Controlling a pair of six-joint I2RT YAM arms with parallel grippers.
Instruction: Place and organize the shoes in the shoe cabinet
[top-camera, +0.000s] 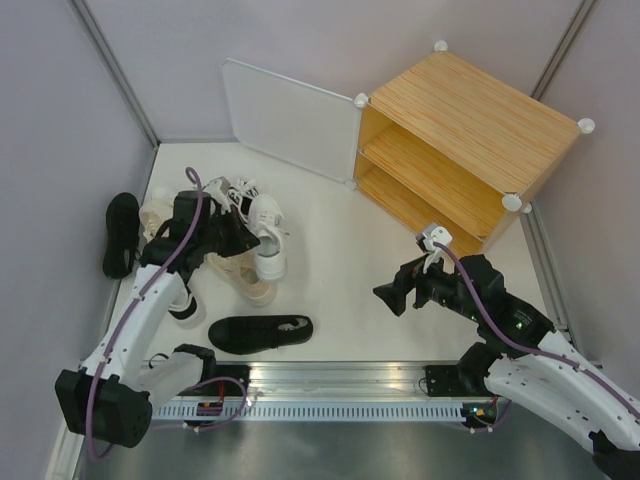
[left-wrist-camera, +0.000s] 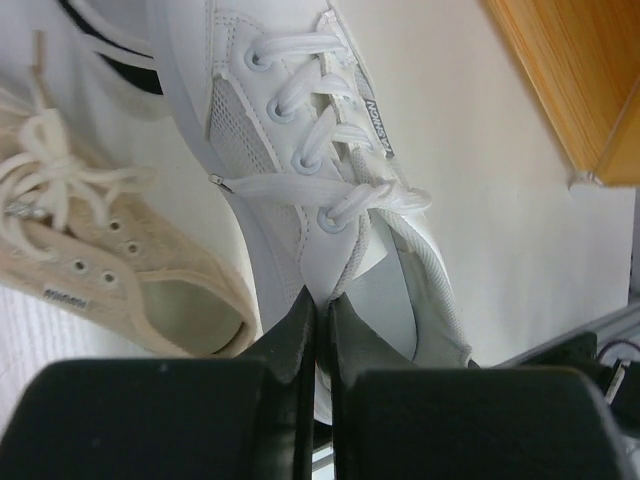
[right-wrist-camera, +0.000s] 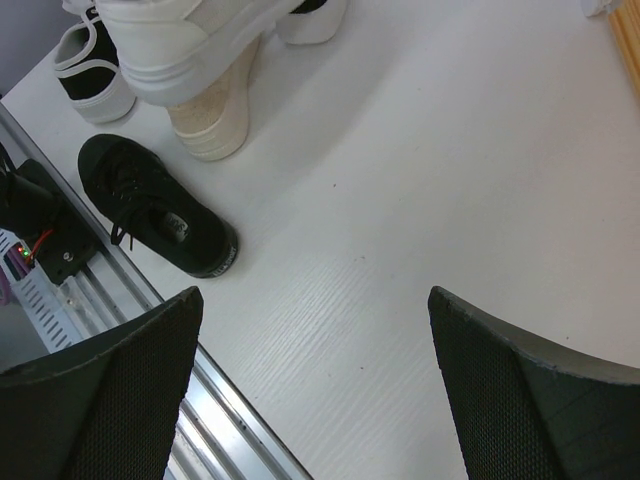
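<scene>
My left gripper (top-camera: 243, 233) (left-wrist-camera: 320, 300) is shut on the side collar of a white sneaker (left-wrist-camera: 300, 130) (top-camera: 266, 232), which sits over the pile of shoes at the table's left. A cream shoe (left-wrist-camera: 100, 260) (top-camera: 245, 278) lies beside and under it. One black shoe (top-camera: 260, 332) (right-wrist-camera: 155, 210) lies near the front rail, and another (top-camera: 120, 232) is at the far left. The shoe cabinet (top-camera: 470, 135) stands at the back right, its white door (top-camera: 290, 118) swung open. My right gripper (top-camera: 393, 296) (right-wrist-camera: 315, 300) hovers open over bare table in front of the cabinet, holding nothing.
A metal rail (top-camera: 330, 385) runs along the table's near edge. Grey walls close in the left, back and right sides. The cabinet's wooden edge (left-wrist-camera: 575, 80) shows in the left wrist view.
</scene>
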